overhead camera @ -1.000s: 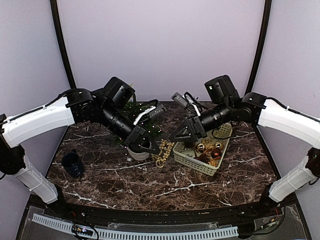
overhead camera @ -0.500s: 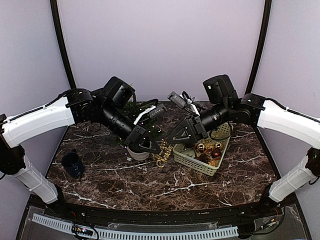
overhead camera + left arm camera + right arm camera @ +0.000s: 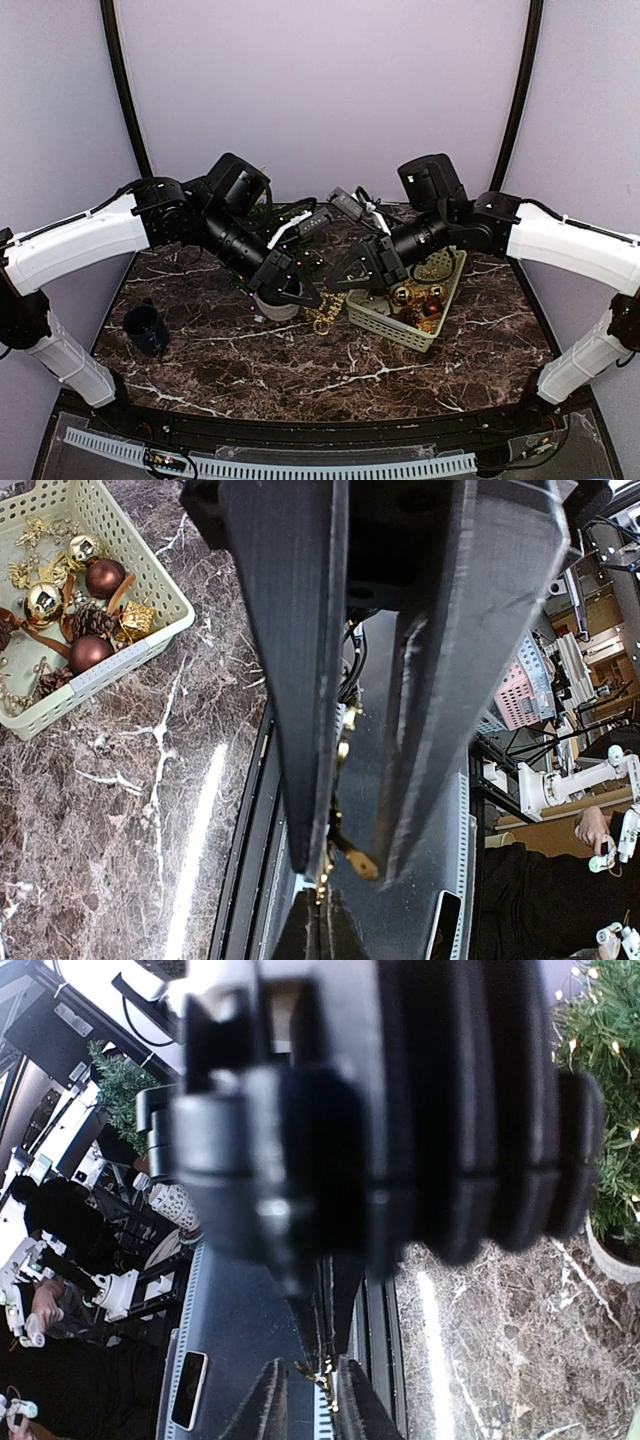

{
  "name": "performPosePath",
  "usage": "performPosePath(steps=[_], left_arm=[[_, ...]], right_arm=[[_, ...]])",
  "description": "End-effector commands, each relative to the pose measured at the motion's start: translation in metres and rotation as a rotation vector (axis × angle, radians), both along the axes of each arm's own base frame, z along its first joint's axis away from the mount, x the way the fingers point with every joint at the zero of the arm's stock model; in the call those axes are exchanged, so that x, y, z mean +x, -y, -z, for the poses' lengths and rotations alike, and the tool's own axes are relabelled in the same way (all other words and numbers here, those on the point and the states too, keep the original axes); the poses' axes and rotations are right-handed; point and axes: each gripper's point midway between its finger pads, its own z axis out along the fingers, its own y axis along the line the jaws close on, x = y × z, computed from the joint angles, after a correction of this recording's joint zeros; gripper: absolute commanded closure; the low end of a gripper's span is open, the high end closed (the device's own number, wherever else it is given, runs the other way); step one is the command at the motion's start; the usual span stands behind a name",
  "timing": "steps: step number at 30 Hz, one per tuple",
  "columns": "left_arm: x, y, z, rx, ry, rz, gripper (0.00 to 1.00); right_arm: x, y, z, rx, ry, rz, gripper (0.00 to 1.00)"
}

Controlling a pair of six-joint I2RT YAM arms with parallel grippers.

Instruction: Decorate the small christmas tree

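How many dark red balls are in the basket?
2. One dark red ball sits beside a gold ball in the basket; the other lies against the basket's wall. More may hide beneath the other ornaments.

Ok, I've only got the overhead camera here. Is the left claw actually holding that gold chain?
Observer: Yes. The left wrist camera shows the left claw shut, with a link of the gold chain pinched at its tips.
Operator: And the right claw?
Observer: Its own camera shows the right claw with jaws slightly apart and bits of chain in the gap, not clearly clamped.
Operator: Can you see the tree?
Observer: Yes, at that camera's edge the tree has tiny lights on its branches.
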Motion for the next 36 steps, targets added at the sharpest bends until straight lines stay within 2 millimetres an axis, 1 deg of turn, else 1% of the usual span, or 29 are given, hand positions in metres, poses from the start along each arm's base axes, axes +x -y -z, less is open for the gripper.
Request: performPosePath(steps=[1,2,3,6,8,9,10,11,12,13,14,15,22,25,27,29,30,31,34,35,36], left_arm=[[-0.007,-0.004,-0.014,-0.046,0.010,0.018,1.00],[-0.007,-0.005,-0.014,-0.047,0.010,0.019,1.00],[-0.007,-0.005,-0.014,-0.046,0.010,0.018,1.00],[-0.007,-0.005,-0.013,-0.043,0.011,0.018,1.00],[-0.008,-0.006,-0.013,-0.043,0.012,0.019,1.00],[-0.008,-0.006,-0.012,-0.042,0.013,0.020,1.00],[-0.008,-0.006,-0.012,-0.042,0.013,0.021,1.00],[-0.008,-0.006,-0.012,-0.041,0.011,0.022,1.00],[-0.008,-0.007,-0.012,-0.041,0.010,0.023,1.00],[-0.008,-0.006,-0.011,-0.041,0.010,0.023,1.00],[-0.009,-0.007,-0.011,-0.040,0.010,0.024,1.00],[-0.009,-0.007,-0.011,-0.039,0.009,0.023,1.00],[-0.008,-0.007,-0.009,-0.035,0.013,0.021,1.00],[-0.008,-0.007,-0.008,-0.031,0.011,0.023,1.00],[-0.008,-0.007,-0.008,-0.028,0.009,0.022,1.00],[-0.009,-0.007,-0.008,-0.030,0.009,0.022,1.00],[-0.008,-0.007,-0.008,-0.030,0.010,0.021,1.00],[-0.008,-0.007,-0.008,-0.029,0.010,0.020,1.00],[-0.005,-0.007,-0.006,-0.021,0.018,0.004,1.00],[-0.003,-0.007,-0.006,-0.019,0.021,-0.007,0.99],[0.002,-0.007,-0.005,-0.009,0.040,-0.033,0.87]], right_arm=[[-0.001,-0.006,0.005,0.000,0.014,-0.002,0.90],[0.000,-0.006,0.005,0.000,0.017,0.003,0.99],[0.003,-0.006,0.005,-0.001,0.027,0.020,1.00],[0.005,-0.005,0.000,0.011,0.041,0.039,1.00],[0.005,-0.003,0.000,-0.005,0.044,0.048,1.00],[0.006,-0.002,0.000,-0.016,0.054,0.055,0.92],[0.008,0.000,0.001,-0.028,0.063,0.066,0.77],[0.009,0.002,0.002,-0.040,0.071,0.076,0.65],[0.010,0.005,0.003,-0.056,0.077,0.086,0.56],[0.012,0.008,0.003,-0.065,0.083,0.094,0.53],[0.013,0.010,0.004,-0.074,0.084,0.098,0.52],[0.013,0.013,0.005,-0.083,0.084,0.100,0.53],[0.013,0.024,0.009,-0.118,0.088,0.112,0.72],[0.014,0.027,0.005,-0.111,0.096,0.118,0.76],[0.013,0.029,0.003,-0.101,0.096,0.119,0.81],[0.012,0.029,0.001,-0.089,0.092,0.110,0.90],[0.011,0.029,0.000,-0.083,0.091,0.105,0.97],[0.010,0.028,-0.001,-0.076,0.090,0.100,1.00],[0.008,0.027,-0.006,-0.045,0.087,0.092,1.00],[0.009,0.026,-0.009,-0.030,0.090,0.099,1.00],[0.011,0.025,-0.012,-0.015,0.097,0.110,1.00]])
